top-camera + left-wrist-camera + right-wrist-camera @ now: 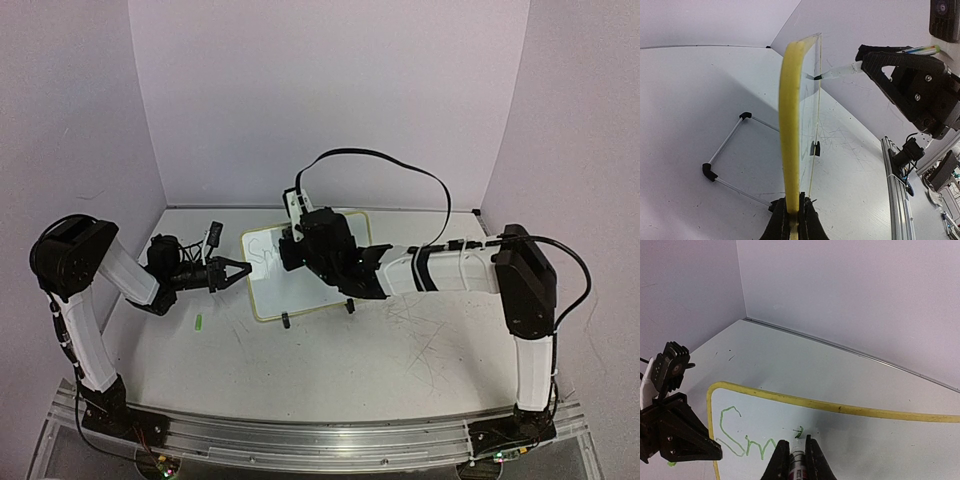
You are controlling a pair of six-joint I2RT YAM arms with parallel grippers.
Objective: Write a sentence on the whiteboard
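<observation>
Right wrist view: the right gripper is clamped on a marker. The marker's tip touches the whiteboard just right of the sentence, of which only a green "Sm" is visible. The left gripper is closed tight on the board's yellow frame at its left edge. A wire stand with black end caps rests on the scratched white table behind the board. The board stands propped near the table's middle, between the two arms.

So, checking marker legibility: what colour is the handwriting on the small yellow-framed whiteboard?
The handwriting is light green, clearest in the right wrist view.
</observation>
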